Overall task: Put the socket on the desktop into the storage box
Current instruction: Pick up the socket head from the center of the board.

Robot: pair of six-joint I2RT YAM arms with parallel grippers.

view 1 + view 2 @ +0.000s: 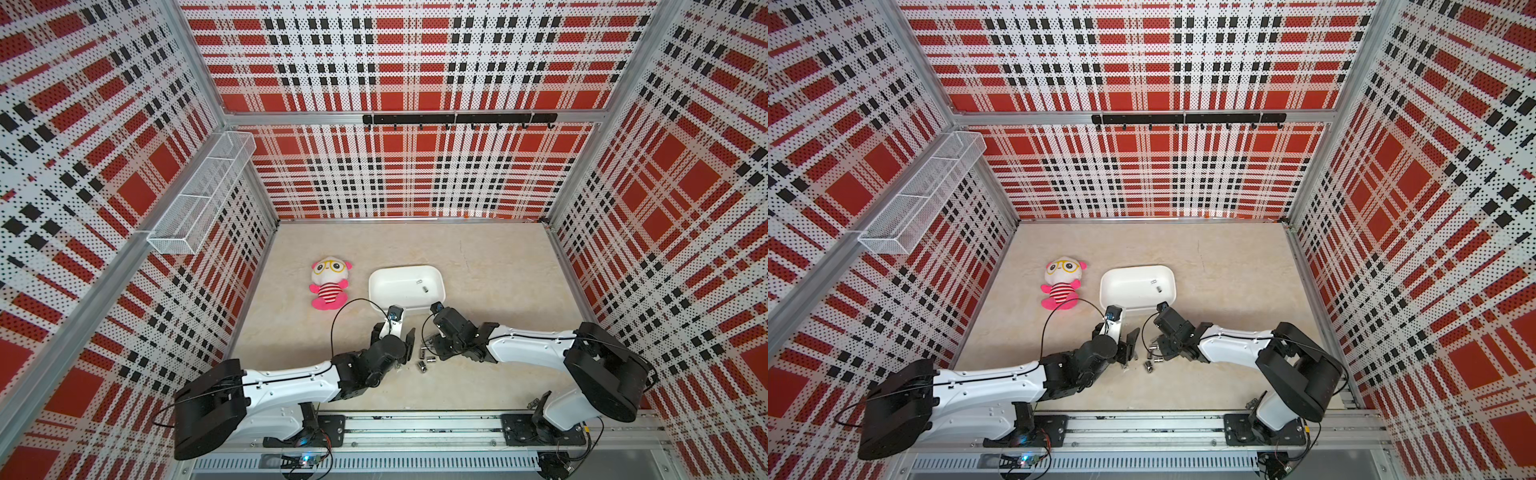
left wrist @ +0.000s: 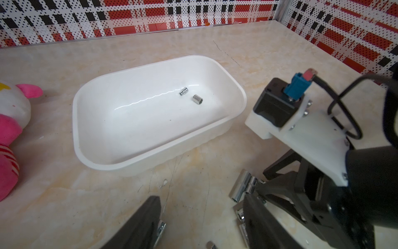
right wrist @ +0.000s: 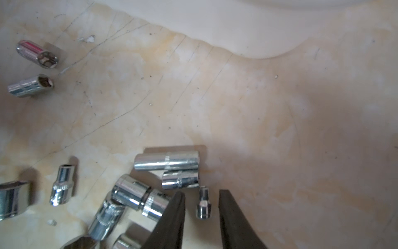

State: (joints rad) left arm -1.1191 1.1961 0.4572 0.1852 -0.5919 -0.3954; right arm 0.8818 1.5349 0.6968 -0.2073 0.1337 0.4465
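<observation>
Several chrome sockets [image 1: 423, 365] lie loose on the beige desktop [image 1: 498, 270] between my two arms. In the right wrist view a small stepped socket [image 3: 204, 204] lies between the fingers of my right gripper [image 3: 202, 194]. The jaws stand open with a gap on each side of it. A long socket [image 3: 167, 162] and others lie beside the jaws. My left gripper [image 2: 200, 198] hangs open over the desktop and its loose sockets, with nothing between its fingers. The white storage box [image 1: 405, 269] stands just beyond both grippers and holds two sockets [image 2: 183, 91] [image 2: 197, 99].
A pink and white plush doll [image 1: 328, 284] lies left of the storage box. A white wire-mesh basket [image 1: 203, 195] hangs on the left wall. A black hook rail [image 1: 457, 119] is on the back wall. Plaid walls close in three sides.
</observation>
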